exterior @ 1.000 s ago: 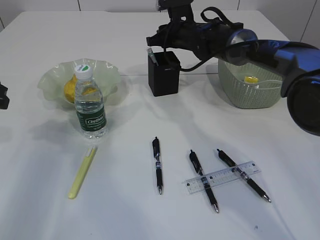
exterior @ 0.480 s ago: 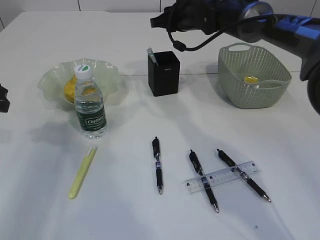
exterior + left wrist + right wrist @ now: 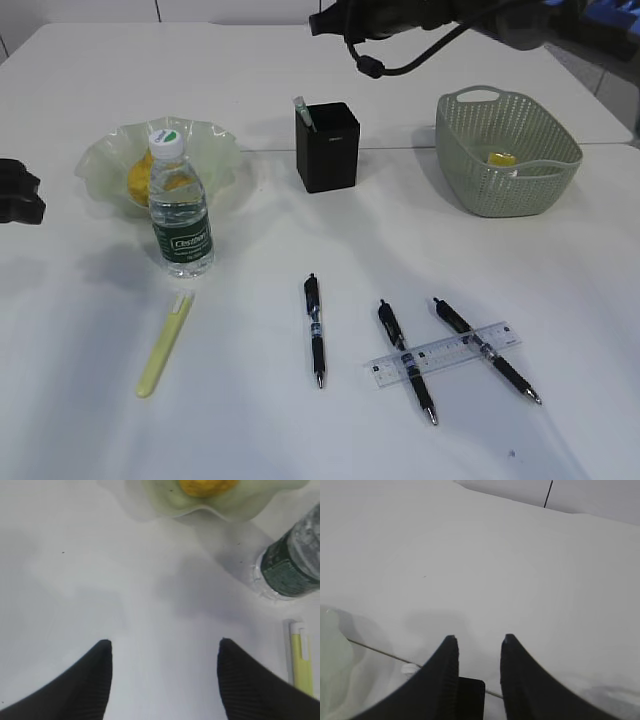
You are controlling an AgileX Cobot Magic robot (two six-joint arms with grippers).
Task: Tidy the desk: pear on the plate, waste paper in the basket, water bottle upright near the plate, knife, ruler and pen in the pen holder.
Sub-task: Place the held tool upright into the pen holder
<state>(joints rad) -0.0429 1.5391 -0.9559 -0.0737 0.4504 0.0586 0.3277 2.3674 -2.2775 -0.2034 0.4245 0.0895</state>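
Observation:
The pear lies in the pale green plate, and the water bottle stands upright just in front of it. A slim grey item sticks out of the black pen holder. Three black pens lie on the desk, with the clear ruler across two of them. Yellow waste paper sits in the basket. My right gripper hangs open and empty high above the pen holder. My left gripper is open over bare desk near the plate.
A yellow-green stick with a white tip lies in front of the bottle and shows at the right of the left wrist view as well. My right arm crosses the top of the exterior view. The left gripper sits at the left edge.
My right arm has lifted up and back from just over the pen holder to the top of the view. The left gripper has edged slightly into view at the left.

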